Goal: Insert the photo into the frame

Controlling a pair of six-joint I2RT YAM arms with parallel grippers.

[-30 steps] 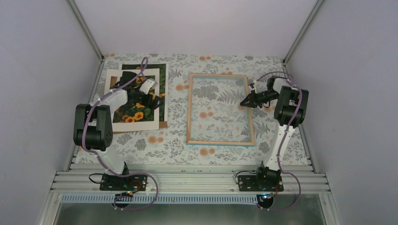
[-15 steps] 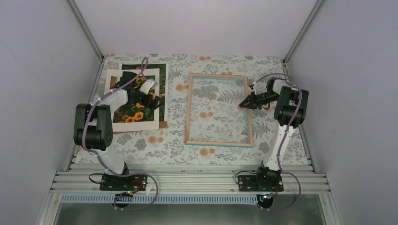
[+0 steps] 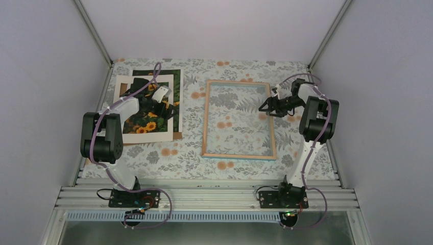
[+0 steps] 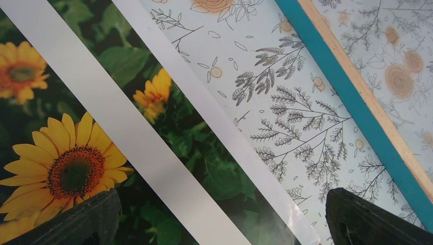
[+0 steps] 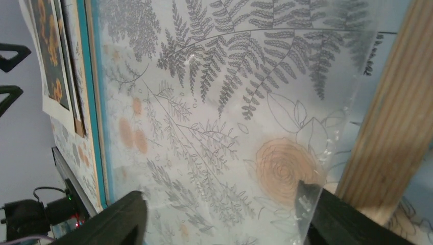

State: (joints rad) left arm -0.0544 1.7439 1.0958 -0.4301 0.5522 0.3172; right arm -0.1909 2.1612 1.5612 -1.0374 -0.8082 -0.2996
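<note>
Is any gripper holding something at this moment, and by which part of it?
Nothing is held. The left gripper is open above the photo; the right gripper is open at the right rail of the frame.

photo (image 3: 148, 124) left | frame (image 3: 239, 154) right (well apart) | both on table (image 3: 168, 158)

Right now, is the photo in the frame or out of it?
Out. The photo lies at the left under the white border sheet, apart from the frame, whose opening shows only floral tabletop.
</note>
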